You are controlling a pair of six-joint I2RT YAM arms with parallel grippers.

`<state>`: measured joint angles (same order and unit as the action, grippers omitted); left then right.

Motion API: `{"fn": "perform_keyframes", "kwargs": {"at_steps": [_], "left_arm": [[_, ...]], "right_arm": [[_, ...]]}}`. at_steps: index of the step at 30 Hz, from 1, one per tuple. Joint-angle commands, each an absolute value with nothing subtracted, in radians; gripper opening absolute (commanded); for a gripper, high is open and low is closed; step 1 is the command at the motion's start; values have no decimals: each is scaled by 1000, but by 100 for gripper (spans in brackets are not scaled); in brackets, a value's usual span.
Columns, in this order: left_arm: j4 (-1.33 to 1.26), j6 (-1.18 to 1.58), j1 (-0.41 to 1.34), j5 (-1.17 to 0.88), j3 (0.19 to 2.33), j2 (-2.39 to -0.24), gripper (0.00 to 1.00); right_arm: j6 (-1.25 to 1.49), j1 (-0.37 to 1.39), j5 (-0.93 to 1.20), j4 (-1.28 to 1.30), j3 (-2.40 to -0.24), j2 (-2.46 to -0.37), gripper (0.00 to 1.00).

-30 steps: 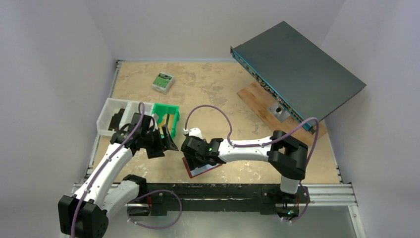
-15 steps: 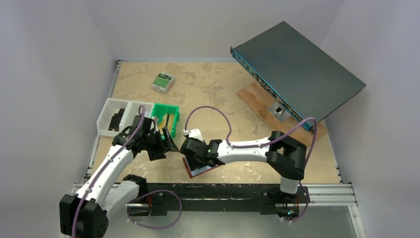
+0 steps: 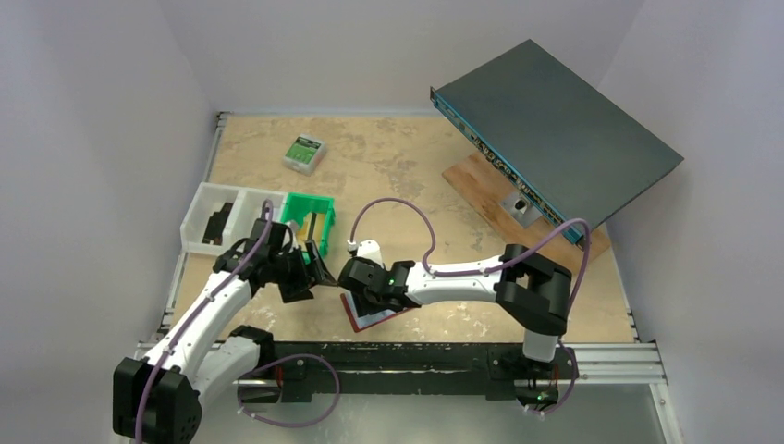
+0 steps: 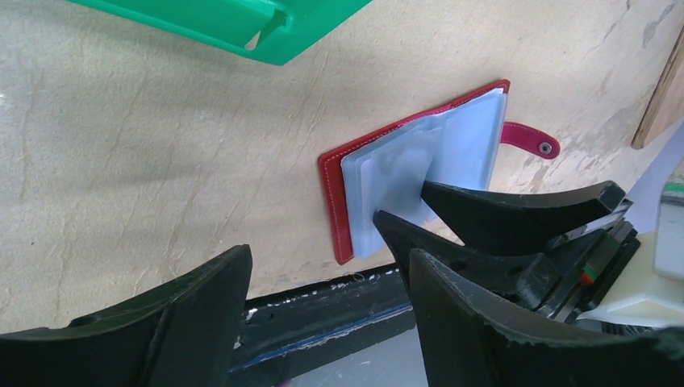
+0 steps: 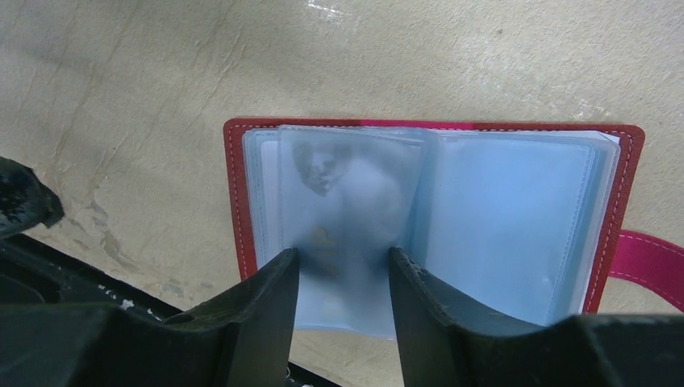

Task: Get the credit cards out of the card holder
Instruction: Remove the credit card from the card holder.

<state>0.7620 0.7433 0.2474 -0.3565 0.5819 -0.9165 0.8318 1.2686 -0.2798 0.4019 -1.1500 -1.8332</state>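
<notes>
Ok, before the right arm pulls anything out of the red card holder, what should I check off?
1. Card holder lies open on the table: ok.
2. Right gripper over it, fingertips either side of a pale sleeve: ok.
3. Card pinched: not ok, the jaws stand apart.
4. Card inside that sleeve: cannot tell, the sleeve is frosted.
5. Left gripper open and empty: ok.
6. Card holder held down by the left gripper: not ok, it hovers beside it.
</notes>
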Motion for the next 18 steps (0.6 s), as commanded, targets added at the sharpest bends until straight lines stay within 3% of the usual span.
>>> {"fn": "perform_keyframes", "kwargs": {"at_steps": [1,8,12,15,18], "left_arm": [[704,767,272,-396,564,-935,71],[624,814,348,-434,543,-974,56],[584,842,395,-429,544,-993,36],[553,852,417,-425,549,-1024,19],[518,858,446,-425,560,-1059,8]], "right_arm": [[895,1265,-211,368,-1069,-1853,40],[915,1212,-105,228,-969,-1793,15],[930,1175,-11,119,-906,-1754,5],[945,1136,55,24,-845,-1720,1],[958,1107,102,-45,-801,-1683,0]]}}
